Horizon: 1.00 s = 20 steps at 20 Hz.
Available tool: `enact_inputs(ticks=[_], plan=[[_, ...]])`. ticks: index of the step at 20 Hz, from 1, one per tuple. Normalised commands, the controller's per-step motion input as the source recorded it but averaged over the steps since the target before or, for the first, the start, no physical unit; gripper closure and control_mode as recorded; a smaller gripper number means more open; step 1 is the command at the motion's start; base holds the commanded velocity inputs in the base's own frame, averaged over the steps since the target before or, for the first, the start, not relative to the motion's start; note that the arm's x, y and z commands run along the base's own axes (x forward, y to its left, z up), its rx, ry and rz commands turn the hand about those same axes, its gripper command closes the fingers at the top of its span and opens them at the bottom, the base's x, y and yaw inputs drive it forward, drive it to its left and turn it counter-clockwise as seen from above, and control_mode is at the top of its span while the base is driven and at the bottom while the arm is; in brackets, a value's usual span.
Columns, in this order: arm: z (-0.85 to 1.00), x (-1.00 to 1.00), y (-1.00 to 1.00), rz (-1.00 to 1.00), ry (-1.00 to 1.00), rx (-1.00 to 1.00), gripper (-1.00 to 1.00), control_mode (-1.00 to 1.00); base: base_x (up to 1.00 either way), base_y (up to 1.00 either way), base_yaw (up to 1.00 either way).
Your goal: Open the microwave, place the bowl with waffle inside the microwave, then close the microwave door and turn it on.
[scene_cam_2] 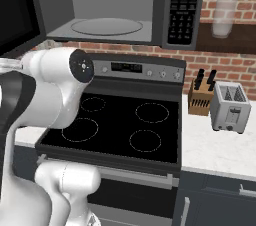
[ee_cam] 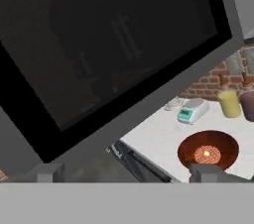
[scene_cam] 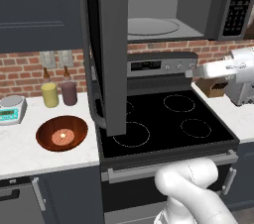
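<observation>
Fingers [ee_cam: 127, 172] spread wide, microwave door [ee_cam: 114, 64] just ahead, bowl [ee_cam: 208, 149] beyond right fingertip

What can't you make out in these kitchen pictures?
- Microwave keypad labels: too small, right base view.
- Kitchen scale display: too small, left base view.
- Stovetop's left part: hidden by the open microwave door, left base view.
- Waffle grid: blurred, hand view.
</observation>
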Motion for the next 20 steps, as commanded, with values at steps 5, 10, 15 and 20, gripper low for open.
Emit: enact_inputs(ticks=[5,10,15,20], plan=[[-1.0,0.99,-0.14,-0.25,0.27,-0.02,-1.0,-1.0,0.0,0.0,0.0],[-1.0,0.86,0.05,-0.17,0.11,-0.05,-1.0,-1.0,0.0,0.0,0.0],[-0.93,0.53,0.44,0.0,0.19,-0.02,-1.0,-1.0,0.0,0.0,0.0],[-0.54,0.21,0.58,0.0,0.26,-0.01,-1.0,-1.0,0.0,0.0,0.0]])
